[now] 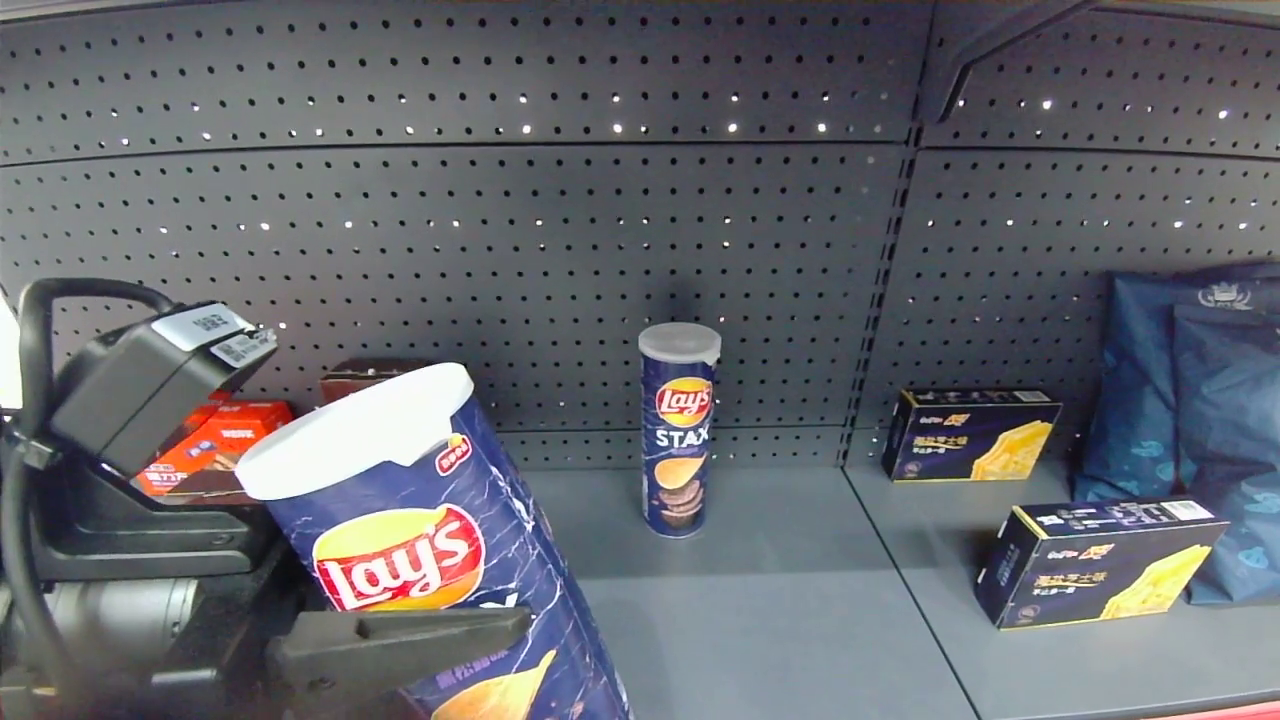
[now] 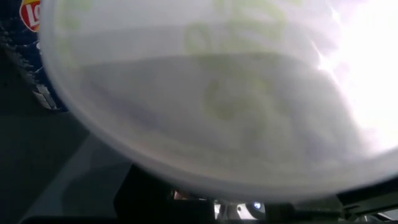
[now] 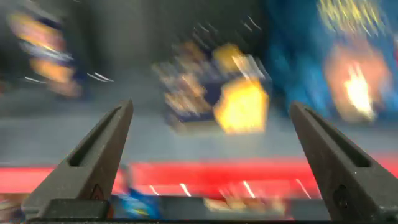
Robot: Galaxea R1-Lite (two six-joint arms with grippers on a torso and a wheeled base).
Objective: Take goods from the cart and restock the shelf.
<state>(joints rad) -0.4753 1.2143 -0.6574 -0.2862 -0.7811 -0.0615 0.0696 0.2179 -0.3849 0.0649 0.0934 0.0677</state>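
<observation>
My left gripper point(image 1: 440, 645) is shut on a dark blue chips can point(image 1: 420, 540) with a white lid point(image 1: 355, 425). It holds the can tilted, low at the left in front of the shelf. One dark finger point(image 1: 400, 635) lies across the can's front. The same lid point(image 2: 211, 93) sits close before the left wrist camera. A second, matching chips can point(image 1: 680, 430) stands upright on the grey shelf board point(image 1: 780, 600) near the pegboard back. My right gripper point(image 3: 210, 106) is open with nothing between its fingers, facing a blurred dark box point(image 3: 217, 93) on the shelf.
Two dark blue and yellow boxes point(image 1: 970, 435) point(image 1: 1100, 560) lie on the right shelf section, with blue bags point(image 1: 1190, 420) behind them. Red-orange boxes point(image 1: 215, 440) sit at the left against the pegboard. A red strip point(image 3: 205, 177) runs along the shelf's front edge.
</observation>
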